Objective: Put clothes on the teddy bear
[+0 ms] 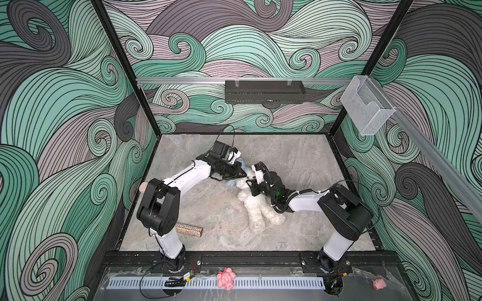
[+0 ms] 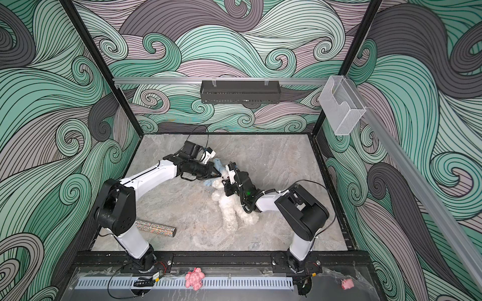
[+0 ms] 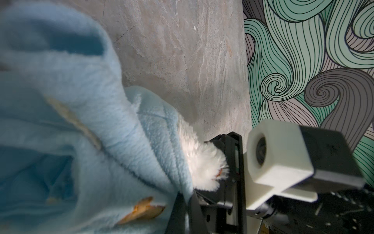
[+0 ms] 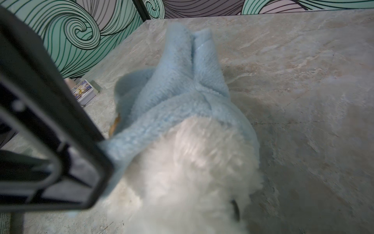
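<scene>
The teddy bear (image 1: 257, 208) at mid-frame is long-pile white plush, shaggy and matt. The pale blue garment (image 3: 97, 125) filling the left of the left wrist view is short-pile fleece, soft and dull, with stitched seams. The bench (image 1: 300, 161) is a grey, veined, stone-look slab with a low sheen. The walls (image 1: 52, 117) are smooth printed panels with a flat finish. Across the upper middle, the rail (image 1: 182, 81) is bare brushed metal, and the tray (image 1: 264, 91) hanging from it is matt black perforated sheet metal. At upper right, the box (image 1: 365, 109) is silvery-white metal mesh. At lower left, the tube (image 1: 189, 229) has a glittery, sparkling skin. The arm shells (image 1: 187, 174) are smooth, glossy white plastic. The camera housing (image 3: 279, 160) is matt off-white plastic, faintly ridged.
</scene>
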